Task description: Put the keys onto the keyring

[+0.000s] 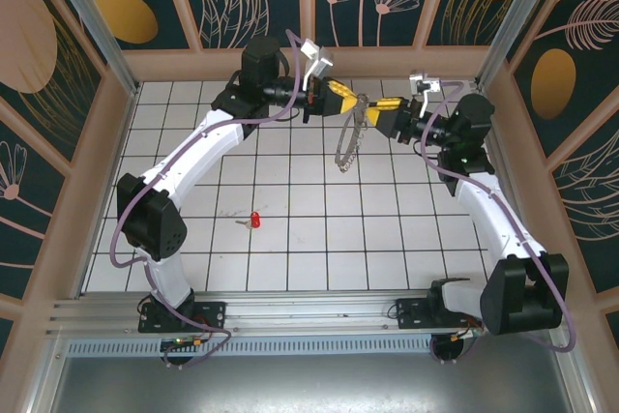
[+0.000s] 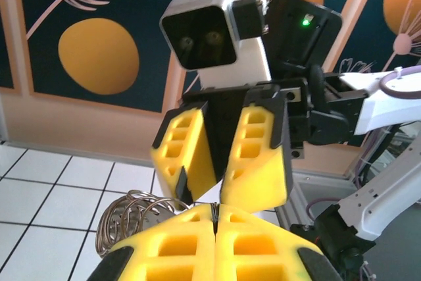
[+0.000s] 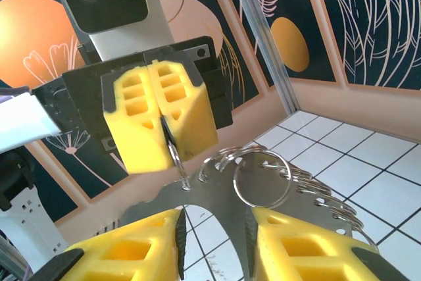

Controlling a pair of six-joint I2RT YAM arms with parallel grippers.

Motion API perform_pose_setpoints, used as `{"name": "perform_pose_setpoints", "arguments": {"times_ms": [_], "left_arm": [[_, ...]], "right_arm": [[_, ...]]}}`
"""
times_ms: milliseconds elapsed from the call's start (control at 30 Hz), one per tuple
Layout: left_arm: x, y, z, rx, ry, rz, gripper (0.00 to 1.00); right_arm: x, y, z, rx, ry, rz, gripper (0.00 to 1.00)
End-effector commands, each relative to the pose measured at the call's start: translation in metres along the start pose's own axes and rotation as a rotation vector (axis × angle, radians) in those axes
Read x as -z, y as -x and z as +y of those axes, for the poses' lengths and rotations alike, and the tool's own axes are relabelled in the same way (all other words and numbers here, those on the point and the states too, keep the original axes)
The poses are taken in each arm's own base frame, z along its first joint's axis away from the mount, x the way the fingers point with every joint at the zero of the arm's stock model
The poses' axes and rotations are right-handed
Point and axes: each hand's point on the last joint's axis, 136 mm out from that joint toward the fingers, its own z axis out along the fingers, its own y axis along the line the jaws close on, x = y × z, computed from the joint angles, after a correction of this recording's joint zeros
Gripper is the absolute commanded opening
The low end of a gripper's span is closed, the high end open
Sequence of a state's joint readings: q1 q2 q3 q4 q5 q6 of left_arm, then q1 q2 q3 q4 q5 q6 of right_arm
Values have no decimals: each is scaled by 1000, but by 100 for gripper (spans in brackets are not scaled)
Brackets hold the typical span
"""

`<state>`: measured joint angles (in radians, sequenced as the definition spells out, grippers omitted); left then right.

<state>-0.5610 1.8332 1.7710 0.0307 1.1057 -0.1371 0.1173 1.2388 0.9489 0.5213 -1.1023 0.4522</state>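
At the far middle of the white tiled table (image 1: 387, 229), I have both arms lifted with their yellow claws nose to nose. The keyring (image 1: 348, 142), a large thin pale hoop fringed with small silvery metal loops, dangles between them, clear of the tiles. The left gripper (image 1: 340, 97) is clamped tight on a small loop at the hoop's top edge, its pads (image 3: 135, 113) pressed together on the metal. The right gripper (image 1: 385, 106) has its fingers (image 3: 289, 248) apart on either side of the fringed edge, and I cannot tell whether they pinch it or merely straddle it. The key (image 1: 255, 219), a tiny one with a bright red head and short silver blade, lies flat on the tiles nearer me and left of centre, well apart from both claws. I judge this as steadying the keyring, with no key on it yet. Next, one claw needs a firm hold so the other can let go, fetch the key and thread it onto a loop. My left arm reaches far and rightward with its elbow bent, while the right arm rises along the right side and bends left
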Motion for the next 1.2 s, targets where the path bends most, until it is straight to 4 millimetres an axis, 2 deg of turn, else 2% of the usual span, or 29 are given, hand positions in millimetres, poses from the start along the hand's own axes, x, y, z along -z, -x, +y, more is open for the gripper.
{"name": "perform_pose_setpoints", "arguments": {"times_ms": [0, 200, 467, 633, 733, 1167], "left_arm": [[7, 24, -22, -54, -69, -63, 0], [13, 39, -36, -62, -88, -123, 0], [17, 51, -46, -69, -117, -172, 0], [16, 49, -47, -59, -125, -170, 0], [16, 47, -45, -52, -124, -168, 0], [11, 37, -38, -19, -131, -153, 0]], "right_arm": [[2, 8, 13, 46, 53, -24, 31], [9, 13, 22, 61, 22, -76, 26], [14, 17, 36, 62, 56, -127, 29], [8, 22, 42, 81, 93, -126, 37], [2, 26, 48, 96, 114, -124, 38], [-8, 38, 57, 131, 145, -133, 31]]}}
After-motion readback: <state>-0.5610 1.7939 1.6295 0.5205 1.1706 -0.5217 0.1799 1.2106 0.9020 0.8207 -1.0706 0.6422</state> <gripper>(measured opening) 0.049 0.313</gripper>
